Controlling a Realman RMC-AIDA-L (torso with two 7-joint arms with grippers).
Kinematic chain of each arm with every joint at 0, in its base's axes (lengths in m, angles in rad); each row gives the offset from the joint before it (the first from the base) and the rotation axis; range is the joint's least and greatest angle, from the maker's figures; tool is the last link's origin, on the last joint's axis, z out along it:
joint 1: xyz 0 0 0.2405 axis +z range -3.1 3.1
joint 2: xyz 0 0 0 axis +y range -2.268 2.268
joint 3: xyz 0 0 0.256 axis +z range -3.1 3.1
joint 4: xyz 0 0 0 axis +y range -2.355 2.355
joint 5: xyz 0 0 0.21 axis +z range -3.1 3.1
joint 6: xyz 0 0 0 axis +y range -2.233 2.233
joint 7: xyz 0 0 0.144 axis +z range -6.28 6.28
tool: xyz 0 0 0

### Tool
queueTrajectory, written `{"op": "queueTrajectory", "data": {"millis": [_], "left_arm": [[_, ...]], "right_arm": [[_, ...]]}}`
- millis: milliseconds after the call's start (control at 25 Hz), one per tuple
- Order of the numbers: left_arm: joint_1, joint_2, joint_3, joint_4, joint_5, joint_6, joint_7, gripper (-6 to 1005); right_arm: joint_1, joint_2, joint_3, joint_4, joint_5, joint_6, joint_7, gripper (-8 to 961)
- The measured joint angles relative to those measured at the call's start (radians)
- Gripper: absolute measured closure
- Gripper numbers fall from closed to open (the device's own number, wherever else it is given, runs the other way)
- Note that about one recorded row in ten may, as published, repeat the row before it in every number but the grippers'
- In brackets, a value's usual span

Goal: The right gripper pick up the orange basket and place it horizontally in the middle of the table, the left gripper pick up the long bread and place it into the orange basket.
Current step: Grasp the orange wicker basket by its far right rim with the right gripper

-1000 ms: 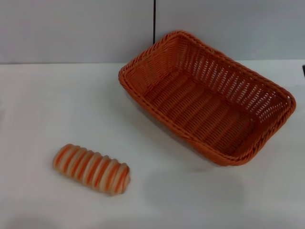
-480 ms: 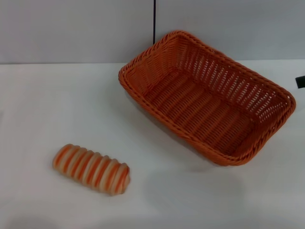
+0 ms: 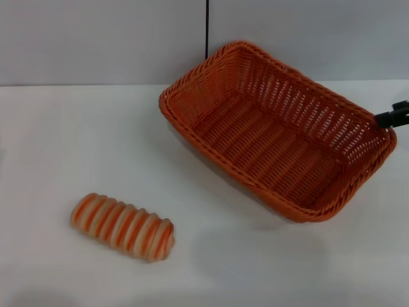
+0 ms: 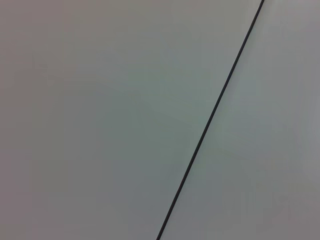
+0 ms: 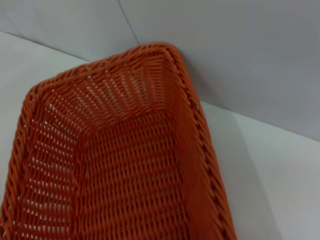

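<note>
The white table (image 3: 77,141) fills most of the head view, its far edge meeting a grey wall (image 3: 96,38) at twelve o'clock; a thin dark seam (image 3: 207,25) runs up that wall, and the left wrist view shows only this wall and the seam (image 4: 210,120). Bare tabletop lies open across the whole nine o'clock side, along the near edge at six o'clock, and in a broad strip between the two objects.

The orange basket (image 3: 275,137) sits on the table toward two o'clock, turned diagonally, one corner pointing to twelve o'clock close against the wall and the opposite corner toward four to five o'clock. It is empty; the woven floor and slatted sides are plainly seen. In the right wrist view the basket (image 5: 125,150) fills the lower part of the picture, with its braided rim running beside a strip of bare table and the wall behind.

The long bread (image 3: 122,226) lies flat on the table at about seven o'clock, well apart from the basket, its long axis slanting from ten towards four o'clock, with free surface on every side.

The right gripper (image 3: 392,117) shows only as slim dark fingers entering at three o'clock, at the basket's right rim corner. They are partly open; whether they touch the rim cannot be told. The left gripper is out of sight.
</note>
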Motion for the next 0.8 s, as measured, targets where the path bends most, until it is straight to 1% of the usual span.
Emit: {"op": "queueTrajectory", "data": {"millis": [40, 160, 200, 400, 760, 800], "left_arm": [[0.000, 0.000, 0.000, -0.002, 0.000, 0.000, 0.000, 194], [0.000, 0.000, 0.000, -0.004, 0.000, 0.000, 0.000, 195], [0.000, 0.001, 0.001, -0.009, 0.000, 0.000, 0.000, 195], [0.001, 0.001, 0.002, -0.009, 0.000, 0.000, 0.000, 197], [0.006, 0.002, 0.004, -0.009, 0.000, 0.000, 0.000, 199], [0.006, 0.001, 0.007, -0.009, 0.000, 0.000, 0.000, 200]], "right_arm": [[0.005, 0.005, -0.006, 0.019, 0.000, -0.018, -0.003, 316], [0.008, 0.007, -0.007, 0.027, -0.001, -0.024, -0.006, 336], [0.015, 0.012, -0.008, 0.044, -0.006, -0.036, -0.013, 343], [0.031, 0.022, -0.014, 0.092, -0.027, -0.078, -0.022, 376], [0.045, 0.023, -0.017, 0.182, -0.033, -0.135, -0.058, 436], [0.037, 0.028, -0.012, 0.185, -0.033, -0.150, -0.068, 442]]}}
